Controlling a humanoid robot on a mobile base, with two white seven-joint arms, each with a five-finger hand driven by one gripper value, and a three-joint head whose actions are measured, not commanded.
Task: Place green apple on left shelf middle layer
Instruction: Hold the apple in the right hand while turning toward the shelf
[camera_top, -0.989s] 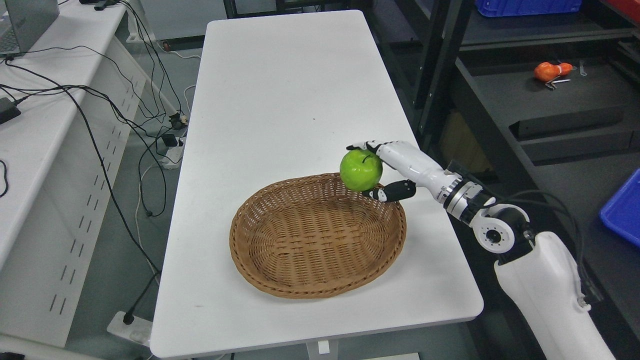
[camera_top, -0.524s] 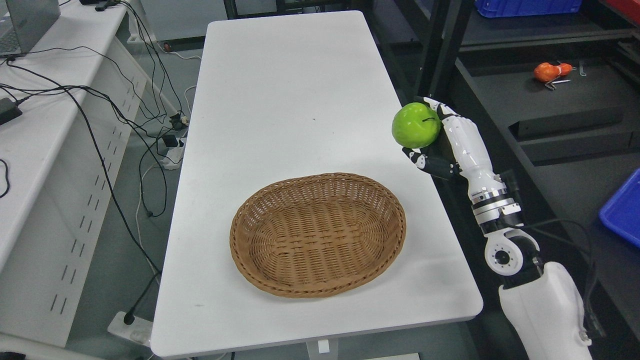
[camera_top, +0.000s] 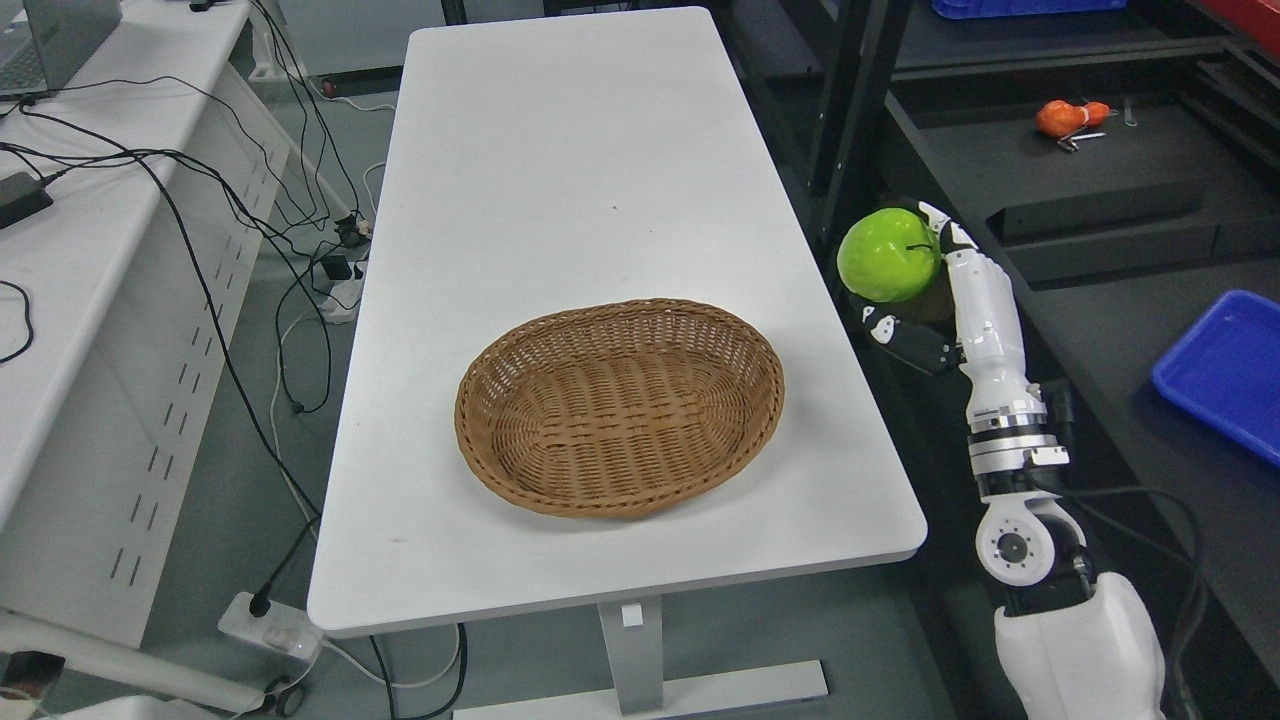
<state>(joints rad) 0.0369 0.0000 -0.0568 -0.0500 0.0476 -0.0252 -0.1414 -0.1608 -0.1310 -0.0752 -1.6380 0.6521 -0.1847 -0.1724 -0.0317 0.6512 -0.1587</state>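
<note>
Head view: right robot hand (camera_top: 925, 300) grasps green apple (camera_top: 889, 255), fingers above, thumb below, right of frame, off bench (camera_top: 560, 150) edge, clear of basket (camera_top: 620, 405). Grip cradles apple for carrying toward dark shelf (camera_top: 1090, 200) upper right. Left arm unseen.

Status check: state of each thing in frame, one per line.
green apple: held off the table, past its right edge, stem sideways.
right hand: shut on the apple.
wicker basket: empty, upright on the white table.
blue tray: on the dark shelf, cut off by the frame.
orange item: lying on the dark shelf further back.
left hand: not in view.
</note>
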